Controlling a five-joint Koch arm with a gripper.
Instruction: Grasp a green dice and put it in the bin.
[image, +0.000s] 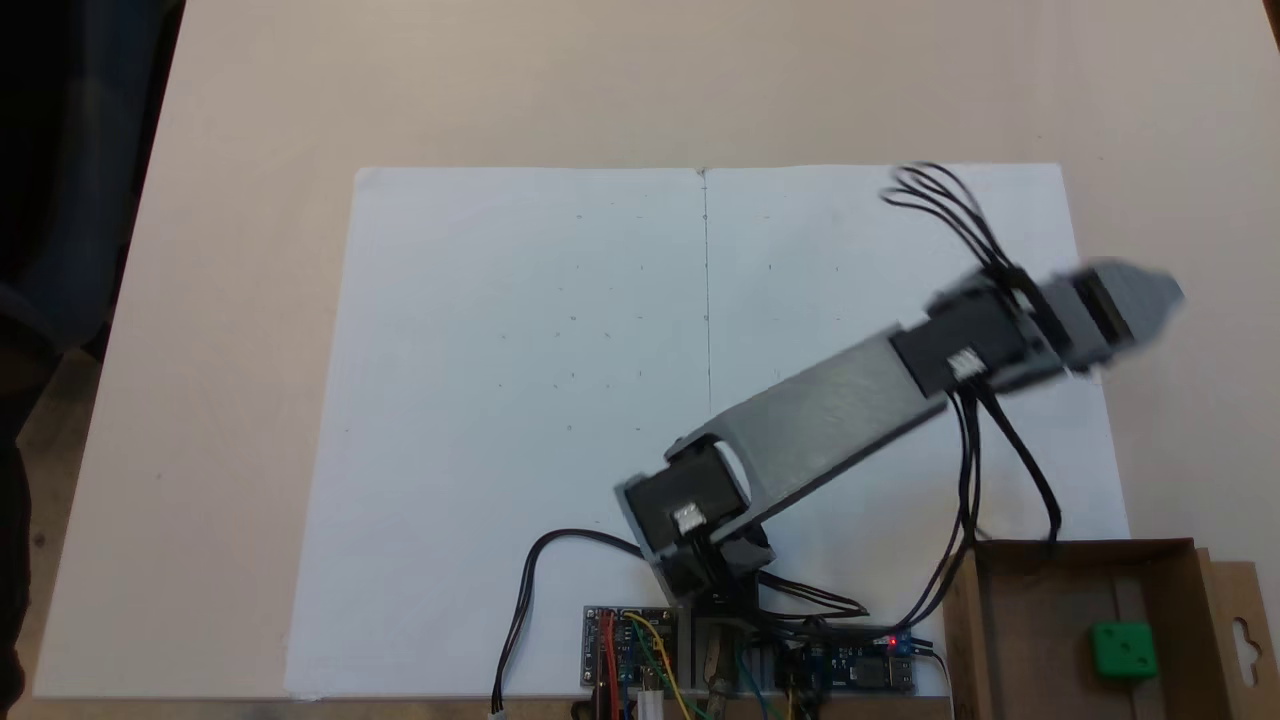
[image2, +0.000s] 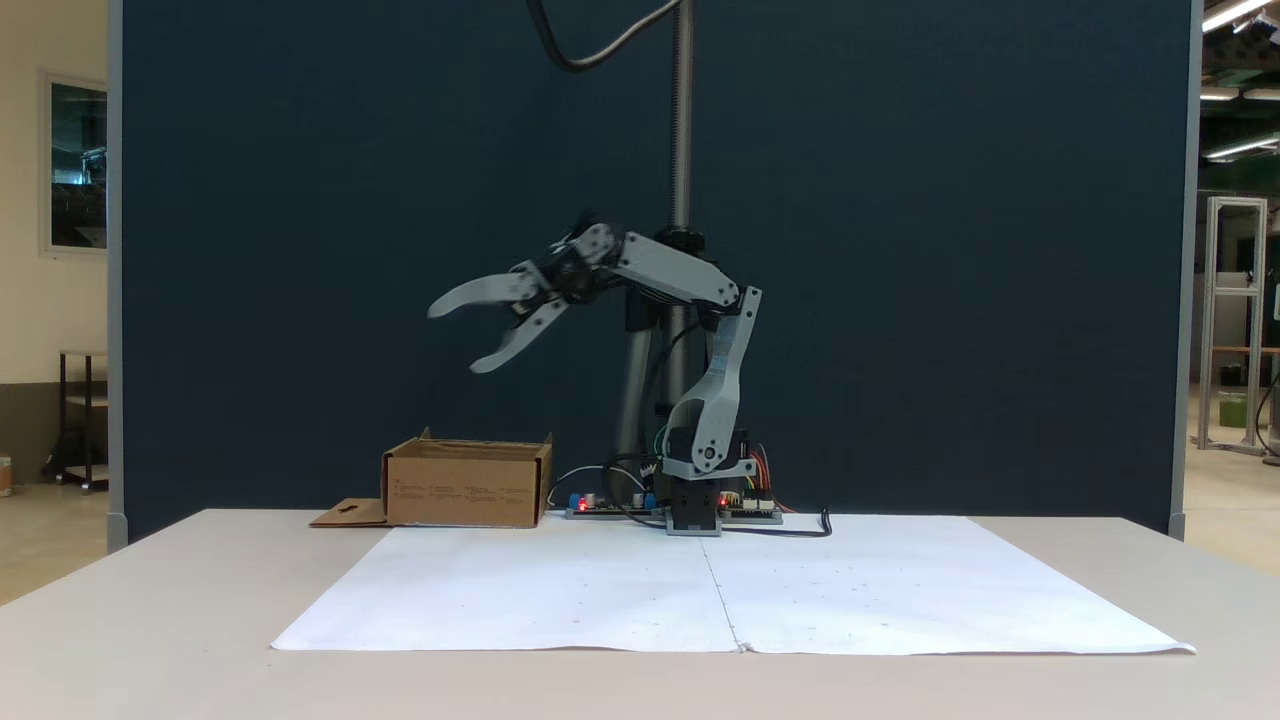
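Jaws partly open and holding nothing: in the side-on fixed view the gripper (image2: 478, 335) hangs in the air up above the bin (image2: 467, 487), which sits on the bench (image2: 180, 600) off the left edge of the white paper sheet (image2: 740, 590). From the top-down fixed view the green dice (image: 1124, 650) is lying inside the bin, near its flap side, so it looks like the job's basically done. It's a tiny bright green cube with rounded edges and same-colour pips, and I'd guess it's light, hard, slick plastic, so if you grabbed it again you'd pinch two opposite flat faces square-on.
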